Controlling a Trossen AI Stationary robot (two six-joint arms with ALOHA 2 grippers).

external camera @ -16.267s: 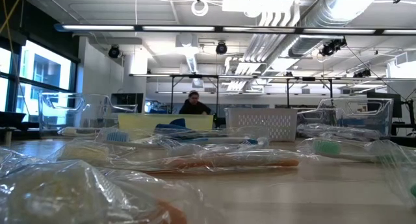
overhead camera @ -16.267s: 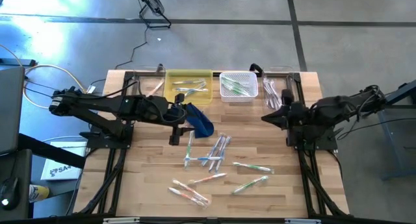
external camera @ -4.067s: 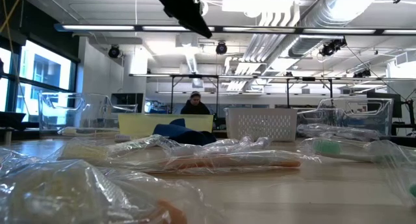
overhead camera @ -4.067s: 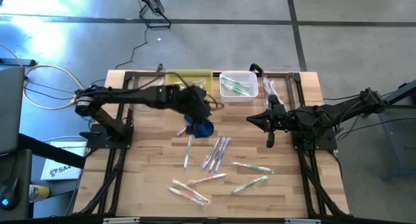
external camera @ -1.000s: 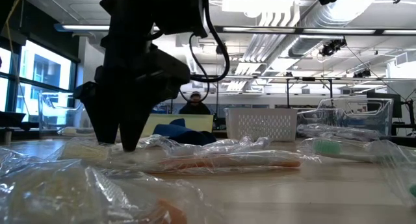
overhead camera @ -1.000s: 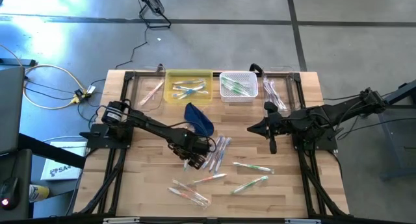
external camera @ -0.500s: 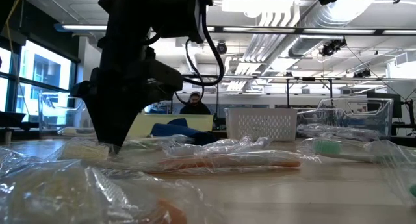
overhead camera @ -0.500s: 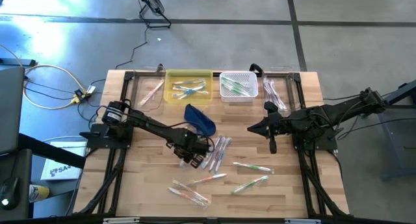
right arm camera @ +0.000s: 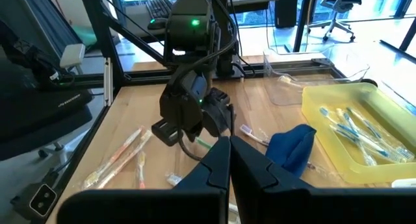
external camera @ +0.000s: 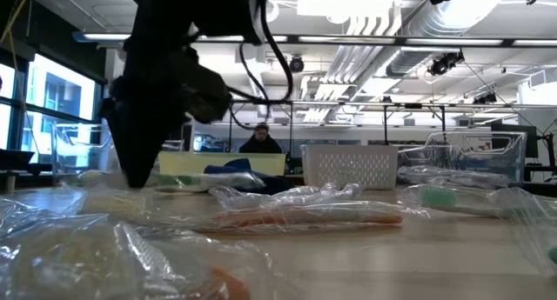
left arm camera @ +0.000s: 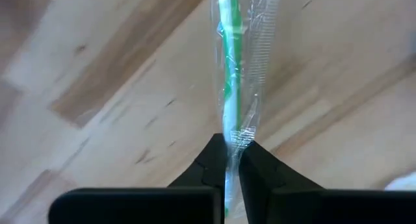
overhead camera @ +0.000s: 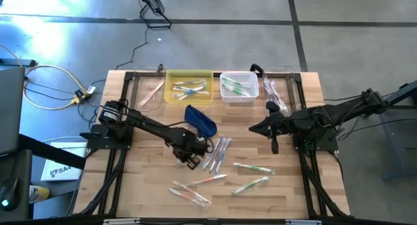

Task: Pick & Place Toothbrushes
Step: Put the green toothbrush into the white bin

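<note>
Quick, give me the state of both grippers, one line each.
Left gripper: fingers shut on a green wrapped toothbrush, over the table's middle.
Right gripper: fingers shut, holding nothing, waiting at the right side.

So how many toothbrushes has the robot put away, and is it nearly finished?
Some are sorted: toothbrushes lie in the yellow tray, the white basket and the clear bins at the table's far corners. Right now the left gripper is shut on a green wrapped toothbrush near the blue pouch. The right gripper waits, shut. About ten loose toothbrushes are still on the table, so it is not nearly done.
</note>
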